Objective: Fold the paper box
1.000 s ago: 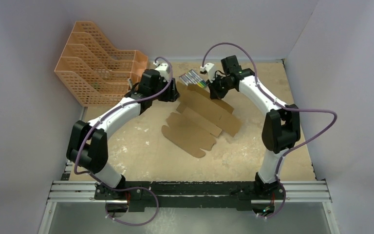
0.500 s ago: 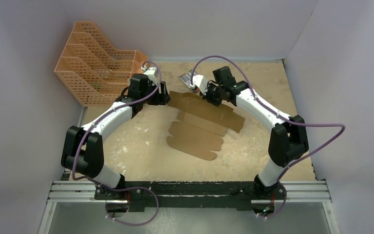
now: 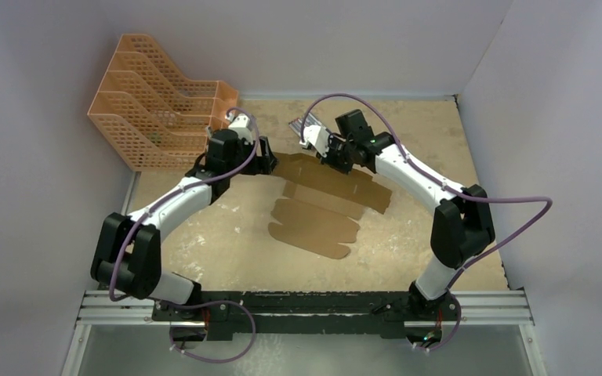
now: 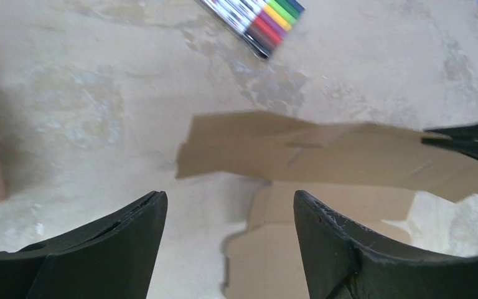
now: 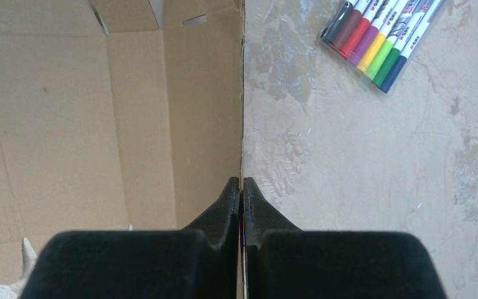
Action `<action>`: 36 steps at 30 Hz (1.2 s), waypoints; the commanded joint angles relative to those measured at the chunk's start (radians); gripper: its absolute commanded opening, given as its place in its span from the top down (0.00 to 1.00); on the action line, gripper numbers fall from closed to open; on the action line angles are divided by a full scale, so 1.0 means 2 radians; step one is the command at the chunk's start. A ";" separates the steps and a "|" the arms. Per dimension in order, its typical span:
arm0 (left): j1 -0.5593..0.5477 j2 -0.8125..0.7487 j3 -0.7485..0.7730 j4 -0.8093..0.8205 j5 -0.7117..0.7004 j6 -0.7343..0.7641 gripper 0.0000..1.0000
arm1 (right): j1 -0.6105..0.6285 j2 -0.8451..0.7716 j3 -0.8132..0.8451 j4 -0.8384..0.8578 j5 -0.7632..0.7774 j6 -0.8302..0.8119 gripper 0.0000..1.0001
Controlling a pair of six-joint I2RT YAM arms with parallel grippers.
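Checking item position (Operator): Where did the paper box (image 3: 321, 200) lie, and how was it oriented?

Technician: It lay unfolded, as a flat die-cut sheet, at mid-worktop (image 3: 219, 235) between the two arms. In the top view its far panel ran long-axis from far left to near right, with the flapped panels extending toward the arm bases.

Operator: State of the fingers?

Technician: The right gripper (image 5: 241, 187) had its fingers pressed together on the sheet's far edge; in the right wrist view that edge ran straight away from the fingertips. The gripped panel appeared raised off the worktop. The left gripper (image 4: 230, 249) had its fingers apart with nothing clamped between them, and sat just beside the sheet's far left corner.

Operator: Surrounding items and obstructions?

Technician: A clear pack of coloured markers (image 5: 383, 40) lay near the far edge, just beyond the right gripper and apart from the sheet. An orange mesh file rack (image 3: 157, 98) stood at the far left corner, behind the left arm.
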 commanded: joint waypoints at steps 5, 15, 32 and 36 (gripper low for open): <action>0.046 0.050 0.053 -0.001 0.056 0.106 0.25 | 0.004 -0.019 0.005 -0.026 -0.018 -0.028 1.00; 0.067 0.126 0.101 -0.024 0.207 0.177 0.34 | 0.010 -0.027 -0.002 -0.029 -0.012 -0.066 1.00; 0.068 0.159 0.113 -0.056 0.247 0.230 0.81 | 0.022 -0.030 -0.022 -0.005 0.012 -0.104 1.00; 0.064 0.132 0.096 -0.040 0.234 0.212 0.89 | 0.029 -0.042 -0.047 0.030 0.035 -0.115 1.00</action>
